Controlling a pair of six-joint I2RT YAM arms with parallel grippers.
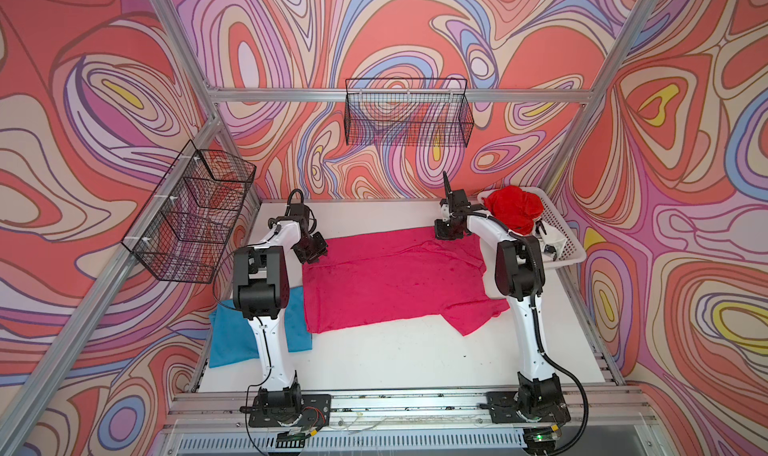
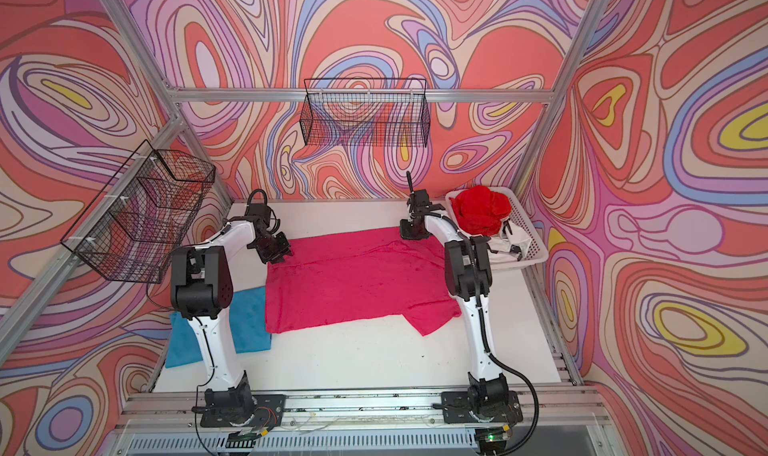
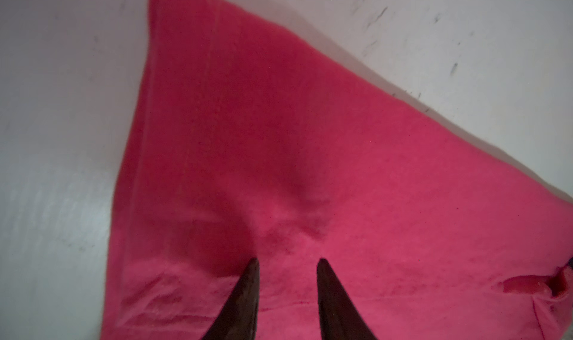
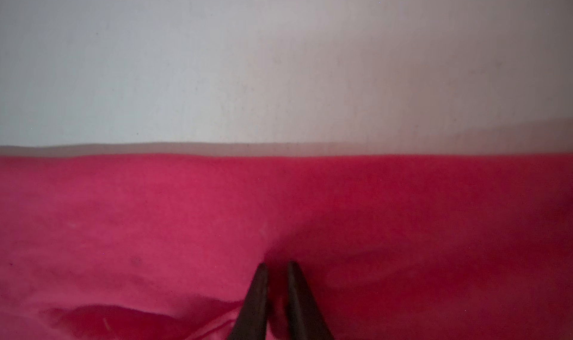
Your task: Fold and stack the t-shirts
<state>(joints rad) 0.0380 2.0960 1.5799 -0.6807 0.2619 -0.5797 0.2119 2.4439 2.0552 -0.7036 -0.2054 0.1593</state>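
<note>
right gripper [image 4: 277,265] is closing on a crease just inside the far edge of the pink shirt [image 1: 395,283], left gripper [image 3: 288,261] rests half-open on its far-left corner, so i'd close that firmly, then lift both evenly.

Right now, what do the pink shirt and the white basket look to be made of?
The pink shirt: soft cloth, likely knit, matte and slightly fuzzy; it lies limp with creases, and a nap shows in the wrist views. The white basket: probably moulded plastic, smooth with a faint sheen; stiff walls with a regular grid of holes.
</note>
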